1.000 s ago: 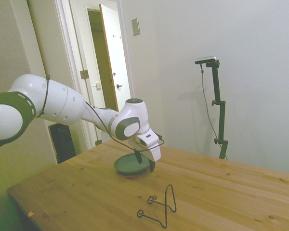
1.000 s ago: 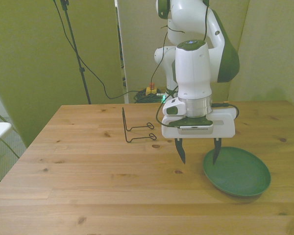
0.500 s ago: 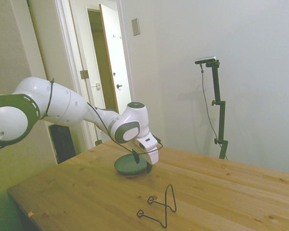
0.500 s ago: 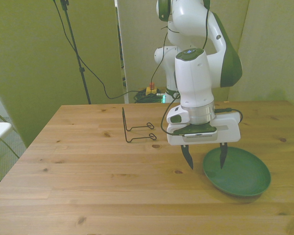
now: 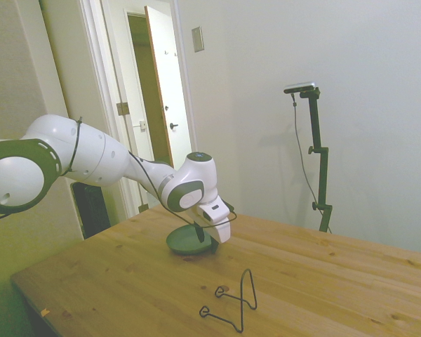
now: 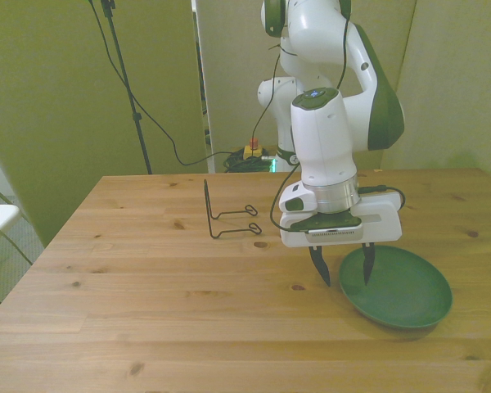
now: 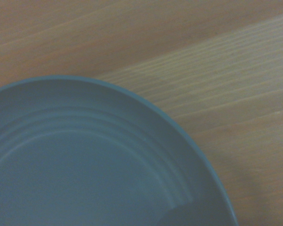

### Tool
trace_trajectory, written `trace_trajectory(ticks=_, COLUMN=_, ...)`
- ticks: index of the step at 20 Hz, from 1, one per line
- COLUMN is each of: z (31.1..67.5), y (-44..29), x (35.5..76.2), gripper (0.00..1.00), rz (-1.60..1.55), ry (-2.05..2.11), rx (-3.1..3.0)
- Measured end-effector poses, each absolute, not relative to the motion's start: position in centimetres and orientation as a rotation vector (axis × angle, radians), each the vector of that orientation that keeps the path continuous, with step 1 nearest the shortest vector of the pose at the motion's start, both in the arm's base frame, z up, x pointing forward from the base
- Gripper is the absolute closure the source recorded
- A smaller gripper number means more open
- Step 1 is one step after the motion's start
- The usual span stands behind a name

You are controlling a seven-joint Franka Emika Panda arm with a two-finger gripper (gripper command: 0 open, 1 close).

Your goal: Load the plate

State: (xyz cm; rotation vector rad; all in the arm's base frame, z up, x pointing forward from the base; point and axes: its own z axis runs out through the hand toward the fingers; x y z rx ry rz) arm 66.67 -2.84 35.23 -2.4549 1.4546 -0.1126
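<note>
Plain pale wall (image 5: 379, 140), small wall plate (image 5: 198, 38) beside white door frame (image 5: 98, 105), open white door (image 5: 165, 84), knotty wooden table (image 5: 126, 281), yellowish panels (image 6: 57, 106), cables (image 6: 159, 131) trailing behind

A thin black wire stand (image 6: 229, 214) sits on the wooden table (image 6: 147, 311). One part sticks straight up. A door (image 5: 165, 91) stands open in the back.

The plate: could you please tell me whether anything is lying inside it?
Nothing shows on the plate. The open gripper straddles its rim, so one finger hides a small strip there.
</note>
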Motion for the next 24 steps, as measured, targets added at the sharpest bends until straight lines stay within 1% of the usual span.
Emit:
trace_trajectory(ticks=12, z=34.8, y=-2.9, x=66.7, gripper=1.0, rz=-0.112, ry=1.448, rx=-2.461)
trace_trajectory(ticks=21, z=35.6, y=-3.1, x=66.7, gripper=1.0, rz=-0.133, ry=1.438, rx=-2.465)
trace_trajectory(ticks=24, z=36.6, y=-3.2, x=66.7, gripper=1.0, rz=-0.158, ry=1.428, rx=-2.477)
